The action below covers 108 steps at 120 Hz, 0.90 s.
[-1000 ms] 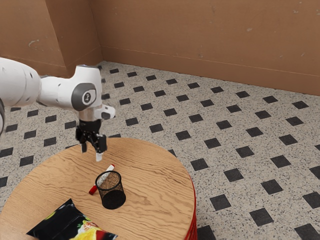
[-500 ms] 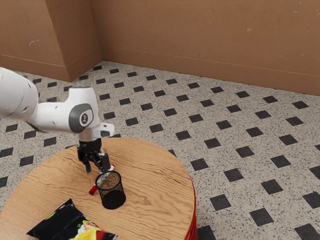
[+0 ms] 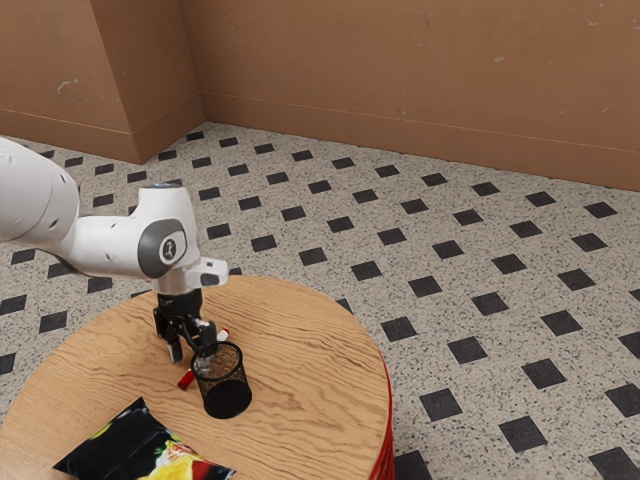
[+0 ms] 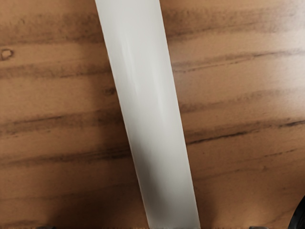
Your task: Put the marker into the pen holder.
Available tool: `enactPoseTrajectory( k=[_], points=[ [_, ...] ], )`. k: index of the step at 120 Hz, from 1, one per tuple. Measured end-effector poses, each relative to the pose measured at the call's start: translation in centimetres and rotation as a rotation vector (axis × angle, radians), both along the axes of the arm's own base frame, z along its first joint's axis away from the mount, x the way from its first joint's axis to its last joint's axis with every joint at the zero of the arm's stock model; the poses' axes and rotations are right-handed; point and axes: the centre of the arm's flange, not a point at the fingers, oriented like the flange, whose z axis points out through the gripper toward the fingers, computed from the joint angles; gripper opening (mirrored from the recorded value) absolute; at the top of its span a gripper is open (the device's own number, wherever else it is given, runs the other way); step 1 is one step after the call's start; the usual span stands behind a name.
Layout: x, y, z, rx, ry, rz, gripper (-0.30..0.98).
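My gripper [image 3: 192,359] is low over the table in the exterior view, open, with its fingers apart above the marker [image 3: 186,380]. The marker lies on the wood, white with red ends, its middle partly hidden by the hand and the mesh. Close beside it stands the black mesh pen holder [image 3: 228,396], upright. In the wrist view the marker's white body [image 4: 150,119] runs beneath the hand, between the dark fingertip edges of the gripper [image 4: 152,227]. A dark curved bit of the pen holder [image 4: 299,217] shows at a corner.
A black snack bag [image 3: 125,443] with colourful print lies near the round wooden table's [image 3: 320,350] edge at the bottom of the exterior view. Beyond the table are a tiled floor and a brown wall.
My hand has come down toward the table, over the marker and close to the pen holder, slowing in the latest half second. The marker and holder have not moved.
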Motion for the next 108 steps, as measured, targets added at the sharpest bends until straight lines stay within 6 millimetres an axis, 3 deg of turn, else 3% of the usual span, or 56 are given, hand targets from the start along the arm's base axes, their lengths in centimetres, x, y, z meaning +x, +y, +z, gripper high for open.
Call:
enactPoseTrajectory(
  k=[29,51,58,75,108],
  points=[
    [-0.08,0.26,-0.17,0.028,0.008,-0.029,0.37],
    [-0.18,0.40,-0.25,0.054,0.017,-0.046,0.51],
    [-0.19,0.34,-0.10,0.059,0.019,-0.050,0.36],
    [-0.28,0.33,0.09,0.072,0.027,-0.059,0.17],
    [-0.59,0.39,-0.02,0.084,0.046,-0.057,-0.02]
  ],
)
